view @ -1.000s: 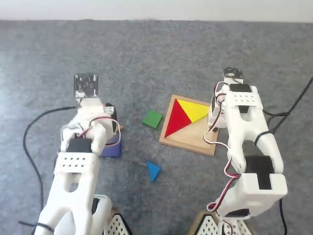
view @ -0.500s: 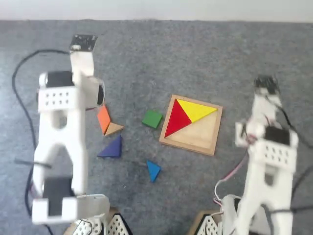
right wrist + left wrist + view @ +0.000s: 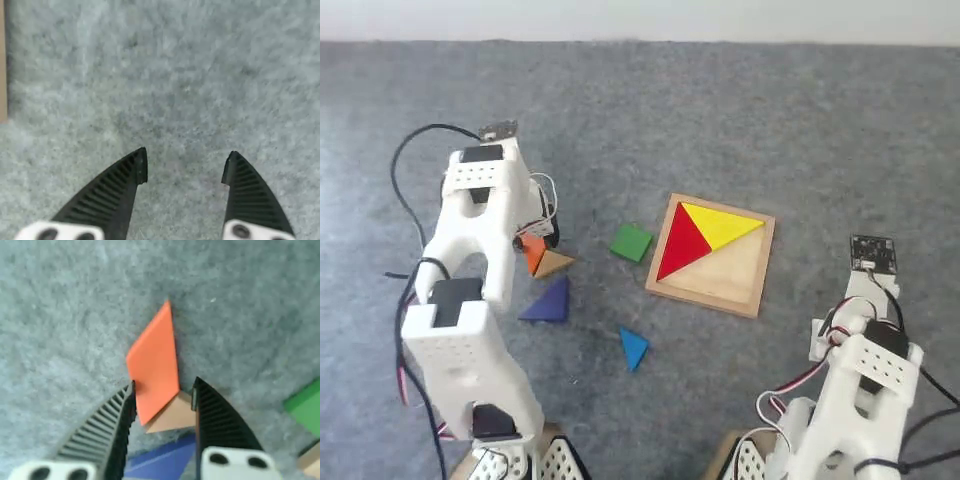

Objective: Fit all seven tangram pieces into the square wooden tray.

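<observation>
Looking down from the high view, we saw that the left arm point(image 3: 480, 215) had swung off the purple triangle point(image 3: 548, 302) and dropped over the orange piece point(image 3: 531, 256). The right arm point(image 3: 868, 350) had pulled back from the tray point(image 3: 720, 290) and sat well apart from it. We judged the orange piece to be the next one lifted. We counted one tray holding two pieces, a red triangle point(image 3: 682, 245) and a yellow triangle point(image 3: 722, 224). Five lay loose on the carpet point(image 3: 770, 120): the orange piece, a tan triangle point(image 3: 555, 263) touching it, the purple triangle, a green square point(image 3: 631, 243) and a blue triangle point(image 3: 633, 348) (seven in all, none missing).

From the left wrist view, the left gripper point(image 3: 163, 384) had its jaws partly open astride the orange piece's narrow end, tips at its edges, with nothing lifted.

From the right wrist view, the right gripper point(image 3: 185, 167) had its jaws spread wide over carpet, holding nothing.
</observation>
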